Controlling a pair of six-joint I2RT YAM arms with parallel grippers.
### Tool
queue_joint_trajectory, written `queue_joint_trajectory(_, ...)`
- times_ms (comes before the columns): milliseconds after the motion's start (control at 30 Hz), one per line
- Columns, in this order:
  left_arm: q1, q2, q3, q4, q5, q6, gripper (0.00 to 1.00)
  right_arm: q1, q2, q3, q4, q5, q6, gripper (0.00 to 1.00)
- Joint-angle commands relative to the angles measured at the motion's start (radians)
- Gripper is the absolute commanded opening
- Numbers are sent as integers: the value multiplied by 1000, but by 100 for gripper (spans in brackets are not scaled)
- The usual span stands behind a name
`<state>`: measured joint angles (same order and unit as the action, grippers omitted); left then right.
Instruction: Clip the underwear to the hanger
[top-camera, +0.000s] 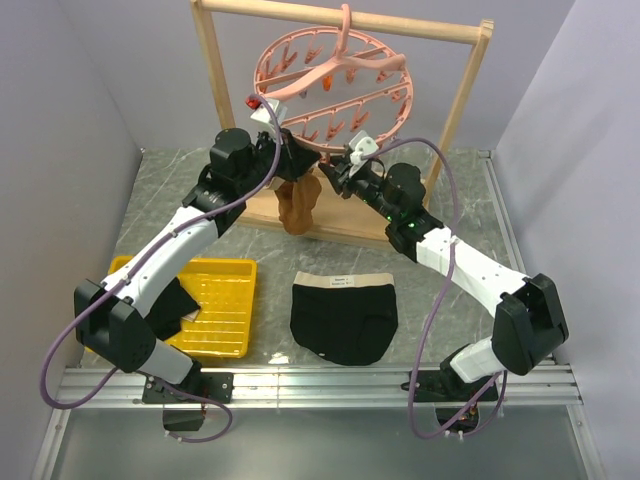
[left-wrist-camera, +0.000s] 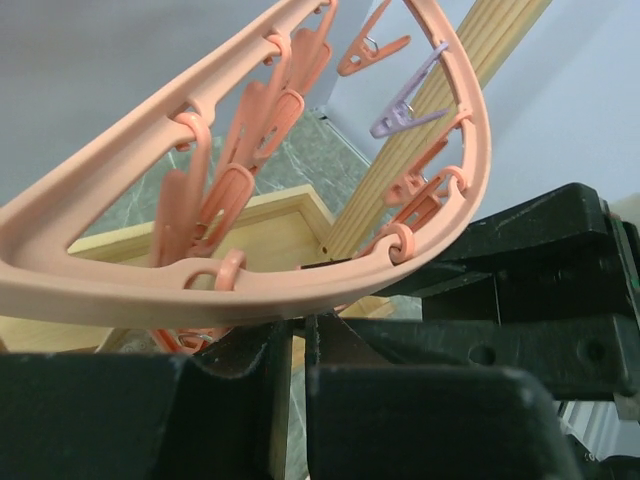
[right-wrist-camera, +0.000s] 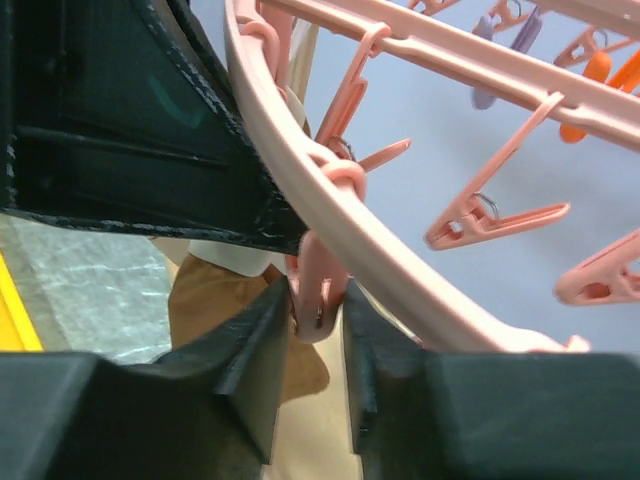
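The pink hanger (top-camera: 404, 95) hangs by its hook from the wooden frame. The black underwear (top-camera: 343, 318) lies flat on the table in front, tan waistband towards the frame, touched by neither gripper. My left gripper (top-camera: 284, 148) is up at the ring's lower left rim. In the left wrist view its jaws (left-wrist-camera: 298, 335) are closed to a thin slit, tips against the underside of the ring (left-wrist-camera: 120, 290). I cannot tell whether they pinch anything. My right gripper (top-camera: 345, 160) is at the ring's lower edge. Its jaws (right-wrist-camera: 315, 290) are closing on a dangling pink peg (right-wrist-camera: 320, 275) under the ring (right-wrist-camera: 400, 270).
A brown-and-cream garment (top-camera: 299, 205) hangs below the ring between the two grippers, also in the right wrist view (right-wrist-camera: 200, 300). The pale wooden frame (top-camera: 212, 90) stands at the back. A yellow tray (top-camera: 225, 275) with a dark item lies at the front left.
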<state>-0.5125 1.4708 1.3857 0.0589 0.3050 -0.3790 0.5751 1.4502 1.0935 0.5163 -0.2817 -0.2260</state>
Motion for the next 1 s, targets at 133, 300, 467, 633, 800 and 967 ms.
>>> queue_joint_trajectory(133,2,-41,-8,-5,97,-37,8,-8,-4,52,41,-36,-3,12)
queue_joint_trajectory(300,12,-95,-51,15,88,-80,26,-8,-14,55,27,-43,19,0)
queue_joint_trajectory(467,14,-155,-126,74,94,-106,42,-8,-13,69,1,-56,53,0)
queue_joint_trajectory(633,14,-156,-137,107,82,-113,53,-7,-16,77,-30,-77,79,0)
queue_joint_trajectory(800,12,-118,-113,127,54,-139,59,-6,-17,101,-88,-85,106,0)
queue_joint_trajectory(967,5,-86,-80,125,3,-152,59,-4,-22,114,-120,-82,119,0)
